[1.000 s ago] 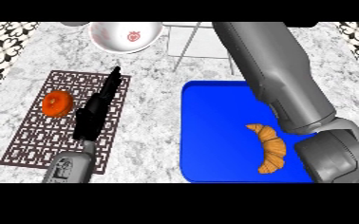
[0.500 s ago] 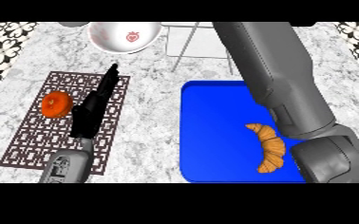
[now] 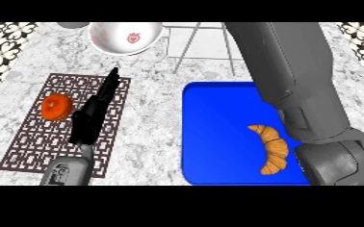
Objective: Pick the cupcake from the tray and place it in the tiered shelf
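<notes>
Marbled counter – blue tray, brown lattice mat, white bowl, wire shelf

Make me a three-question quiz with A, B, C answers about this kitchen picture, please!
1. Where does the croissant lie?
A. on the blue tray
B. on the patterned mat
C. in the white bowl

2. What colour is the round thing on the patterned mat?
A. green
B. orange
C. purple

3. How are the fingers of the left hand?
A. curled round the croissant
B. straight, holding nothing
C. curled round the bowl

Answers:
1. A, since the croissant rests on the tray's blue surface, toward its right side.
2. B, since it shows orange against the dark mat.
3. B, since the black fingers stretch straight over the mat, with nothing between them.
</notes>
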Tool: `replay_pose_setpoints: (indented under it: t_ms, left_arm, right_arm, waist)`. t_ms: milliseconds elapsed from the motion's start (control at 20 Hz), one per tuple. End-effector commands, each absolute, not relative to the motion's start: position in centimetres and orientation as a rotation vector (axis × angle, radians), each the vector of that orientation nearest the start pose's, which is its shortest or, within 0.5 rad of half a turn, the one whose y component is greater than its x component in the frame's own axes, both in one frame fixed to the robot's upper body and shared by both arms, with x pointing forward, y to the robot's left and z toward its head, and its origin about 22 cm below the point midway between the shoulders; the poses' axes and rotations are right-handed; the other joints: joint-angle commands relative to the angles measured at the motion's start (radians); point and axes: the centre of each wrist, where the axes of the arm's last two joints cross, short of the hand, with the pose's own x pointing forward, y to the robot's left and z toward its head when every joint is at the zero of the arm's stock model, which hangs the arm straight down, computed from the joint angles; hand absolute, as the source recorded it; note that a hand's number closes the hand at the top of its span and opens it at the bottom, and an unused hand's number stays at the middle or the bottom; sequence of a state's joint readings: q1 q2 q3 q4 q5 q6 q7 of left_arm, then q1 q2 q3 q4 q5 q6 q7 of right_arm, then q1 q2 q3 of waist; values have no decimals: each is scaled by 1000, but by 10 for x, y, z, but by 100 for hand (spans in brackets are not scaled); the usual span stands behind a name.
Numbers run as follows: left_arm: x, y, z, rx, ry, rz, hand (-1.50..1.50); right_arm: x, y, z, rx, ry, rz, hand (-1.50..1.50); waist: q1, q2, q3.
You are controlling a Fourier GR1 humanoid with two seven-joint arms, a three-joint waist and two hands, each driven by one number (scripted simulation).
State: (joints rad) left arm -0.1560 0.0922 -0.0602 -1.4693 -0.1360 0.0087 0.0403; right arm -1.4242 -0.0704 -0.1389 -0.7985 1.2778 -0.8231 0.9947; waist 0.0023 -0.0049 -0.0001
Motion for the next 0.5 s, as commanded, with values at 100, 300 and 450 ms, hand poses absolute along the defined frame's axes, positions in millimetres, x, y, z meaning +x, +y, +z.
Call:
replay_pose_setpoints:
  t_ms: [100,300,450]
  left_arm:
    - [277,236,6,128,-1548,-256,0]
    - [266,231,6,121,-1534,-225,0]
    - [267,244,2,167,-1539,-225,0]
  right_arm:
    - [411,-89,345,-1129,-1749,-678,-150]
    - [389,-118,366,-1108,-1648,-757,-150]
    - [380,-140,352,-1086,-1529,-700,-150]
  waist:
    - [-24,-6,0]
    - [-44,-21,1]
    - [-68,-26,1]
